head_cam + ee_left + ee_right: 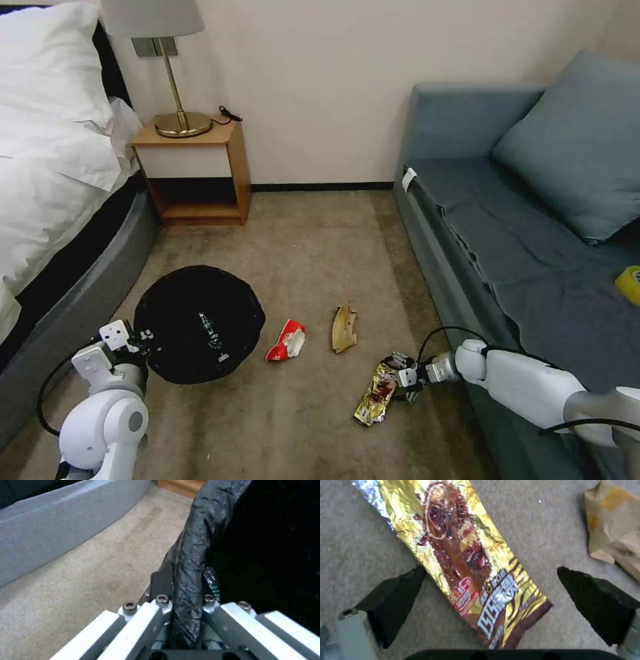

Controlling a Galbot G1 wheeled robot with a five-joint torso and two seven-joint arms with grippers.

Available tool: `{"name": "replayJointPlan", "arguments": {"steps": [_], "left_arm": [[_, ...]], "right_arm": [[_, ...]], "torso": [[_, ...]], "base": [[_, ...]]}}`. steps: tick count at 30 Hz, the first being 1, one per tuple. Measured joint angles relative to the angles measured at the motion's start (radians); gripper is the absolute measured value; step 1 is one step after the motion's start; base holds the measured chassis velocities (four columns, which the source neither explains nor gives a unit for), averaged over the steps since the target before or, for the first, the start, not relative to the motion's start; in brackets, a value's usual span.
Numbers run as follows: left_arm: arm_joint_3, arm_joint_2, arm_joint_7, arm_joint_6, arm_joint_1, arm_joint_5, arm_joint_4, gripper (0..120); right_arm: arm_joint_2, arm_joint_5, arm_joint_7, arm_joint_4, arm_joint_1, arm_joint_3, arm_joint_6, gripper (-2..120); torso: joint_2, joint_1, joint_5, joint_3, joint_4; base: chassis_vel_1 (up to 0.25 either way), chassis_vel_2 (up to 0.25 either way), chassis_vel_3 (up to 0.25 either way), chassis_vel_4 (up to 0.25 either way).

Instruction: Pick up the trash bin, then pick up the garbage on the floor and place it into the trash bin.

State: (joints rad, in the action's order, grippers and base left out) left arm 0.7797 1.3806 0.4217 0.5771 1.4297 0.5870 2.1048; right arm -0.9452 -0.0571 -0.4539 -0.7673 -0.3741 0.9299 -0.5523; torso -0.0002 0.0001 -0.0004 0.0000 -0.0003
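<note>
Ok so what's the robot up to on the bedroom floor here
The left gripper is clamped on the trash bin rim beside the bed; a dark wrapper already lies inside. The right gripper is open, straddling the gold snack wrapper by the sofa. The red-and-white wrapper and tan scrap remain on the carpet.

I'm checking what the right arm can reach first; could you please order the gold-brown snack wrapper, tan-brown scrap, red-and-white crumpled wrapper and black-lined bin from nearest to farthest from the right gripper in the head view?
From the right gripper:
1. Gold-brown snack wrapper, at its open fingers.
2. Tan-brown scrap, just beyond.
3. Red-and-white crumpled wrapper, mid-floor.
4. Black-lined bin, by the left gripper.
</note>
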Motion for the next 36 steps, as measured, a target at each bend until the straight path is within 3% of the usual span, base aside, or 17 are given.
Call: {"name": "replayJointPlan", "arguments": {"steps": [10,36], "left_arm": [[0.000,0.000,-0.001,-0.004,0.002,-0.003,-0.004,2],[-0.007,-0.001,-0.002,-0.012,0.005,-0.011,-0.002,2]], "right_arm": [[-0.012,-0.001,0.004,-0.013,-0.006,0.010,-0.005,98],[-0.020,0.004,-0.003,-0.009,-0.018,-0.009,-0.006,4]], "torso": [[0.000,0.000,0.0004,0.000,0.0002],[0.000,0.000,0.0004,0.000,0.0003]], "base": [[0.000,0.000,0.000,0.000],[0.000,0.000,0.000,0.000]]}}
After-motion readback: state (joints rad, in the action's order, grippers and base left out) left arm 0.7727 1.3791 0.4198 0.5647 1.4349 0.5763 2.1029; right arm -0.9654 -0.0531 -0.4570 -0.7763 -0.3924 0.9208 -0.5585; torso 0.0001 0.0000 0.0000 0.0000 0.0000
